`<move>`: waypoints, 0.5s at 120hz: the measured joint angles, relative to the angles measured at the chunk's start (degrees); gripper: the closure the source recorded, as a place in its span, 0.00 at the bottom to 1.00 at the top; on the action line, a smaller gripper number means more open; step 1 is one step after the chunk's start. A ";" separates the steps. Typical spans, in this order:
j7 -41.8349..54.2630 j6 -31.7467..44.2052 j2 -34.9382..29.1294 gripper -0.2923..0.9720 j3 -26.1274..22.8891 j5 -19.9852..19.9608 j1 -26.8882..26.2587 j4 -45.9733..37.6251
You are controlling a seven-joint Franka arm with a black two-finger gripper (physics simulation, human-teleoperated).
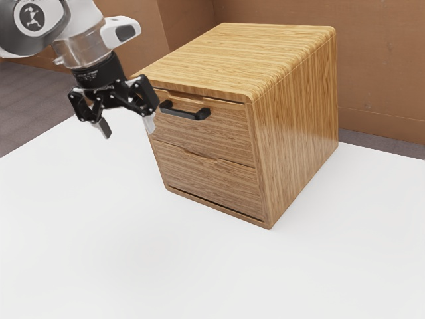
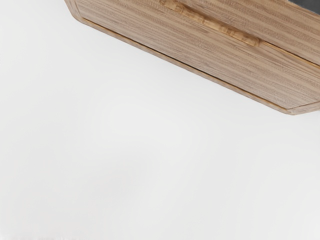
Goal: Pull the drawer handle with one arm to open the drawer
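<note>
Where it meets the drawer point(image 1: 207, 133), the handle point(image 1: 184, 112) curves.

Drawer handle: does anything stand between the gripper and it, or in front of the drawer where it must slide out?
Nothing visible does. The open gripper hangs by the cabinet, at the exterior view's left of the black handle, with only air between them. No object stands before the top drawer.

Striped tan wood cabinet point(image 1: 265, 66), black handle point(image 1: 186, 113), white table point(image 1: 133, 259).
</note>
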 joint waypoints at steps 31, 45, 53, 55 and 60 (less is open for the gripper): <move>-22.49 2.27 -0.87 0.23 -0.87 -0.42 -0.27 0.04; -29.88 2.89 -0.63 0.23 -1.82 -0.20 1.23 -0.02; -33.51 3.95 -0.83 0.23 -2.15 2.02 1.05 -0.49; -34.36 4.45 -0.91 0.23 -2.19 2.36 0.92 -0.79; -36.38 5.84 -1.35 0.23 -2.20 2.61 0.39 -1.52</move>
